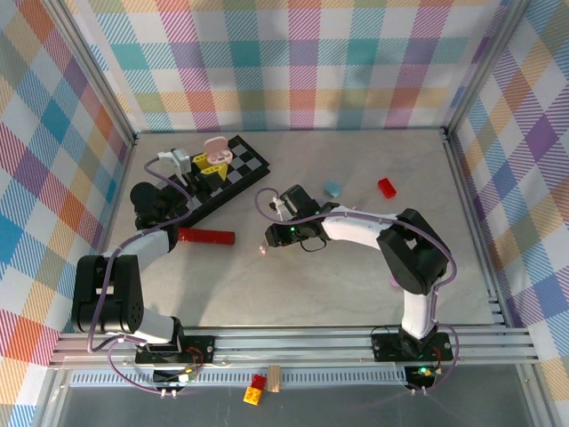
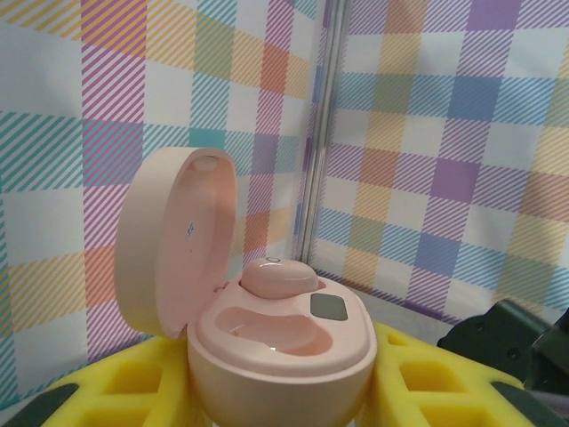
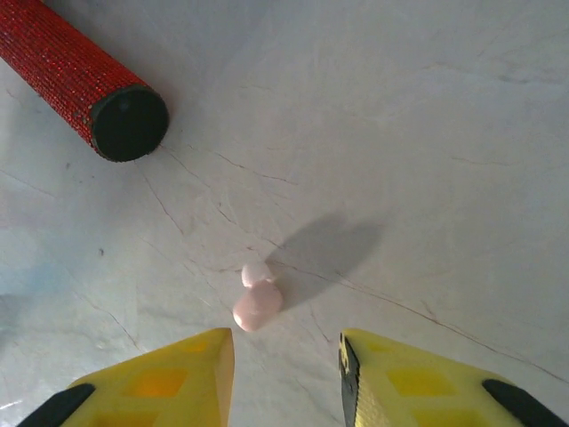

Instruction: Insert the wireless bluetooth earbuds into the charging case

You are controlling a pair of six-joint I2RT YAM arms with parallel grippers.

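The pink charging case (image 2: 276, 356) stands with its lid (image 2: 169, 240) up, and my left gripper (image 2: 280, 396) is shut on its base, yellow fingers (image 2: 133, 382) on either side. One pink earbud (image 2: 280, 276) sits in the far slot, while the near slot (image 2: 267, 325) is bare. In the top view this case (image 1: 214, 149) is over the checkered board. A second pink earbud (image 3: 256, 302) lies loose on the table, just beyond the fingertips of my open right gripper (image 3: 284, 336). From above, that earbud (image 1: 264, 250) lies right below the right gripper (image 1: 269, 238).
A red cylinder (image 3: 80, 80) lies to the left of the loose earbud, seen from above (image 1: 206, 237) beside the left arm. A black checkered board (image 1: 240, 173) is at the back left. A small teal item (image 1: 332, 189) and a red block (image 1: 388, 187) lie at the back right.
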